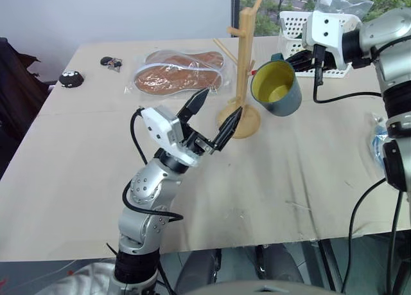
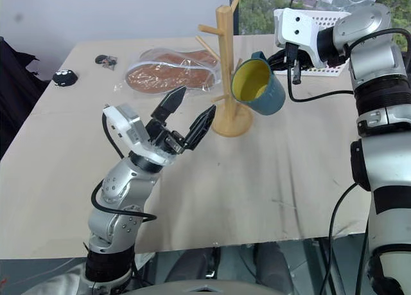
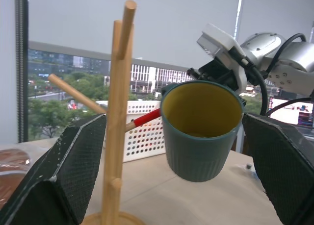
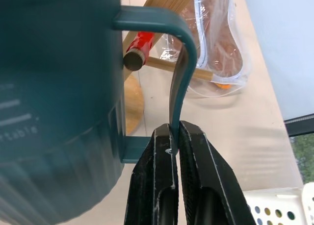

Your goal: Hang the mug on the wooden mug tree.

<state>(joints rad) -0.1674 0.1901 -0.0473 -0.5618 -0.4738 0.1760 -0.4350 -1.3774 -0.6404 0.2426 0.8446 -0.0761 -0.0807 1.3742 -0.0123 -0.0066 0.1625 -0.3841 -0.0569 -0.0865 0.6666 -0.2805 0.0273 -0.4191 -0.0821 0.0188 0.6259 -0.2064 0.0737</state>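
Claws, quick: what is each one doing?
Left claw: open, holding nothing.
Right claw: shut on the mug, pinching its handle.

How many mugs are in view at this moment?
1. The teal mug with a yellow inside hangs above the table beside the wooden mug tree, the right gripper pinching its handle. None hangs on the pegs.
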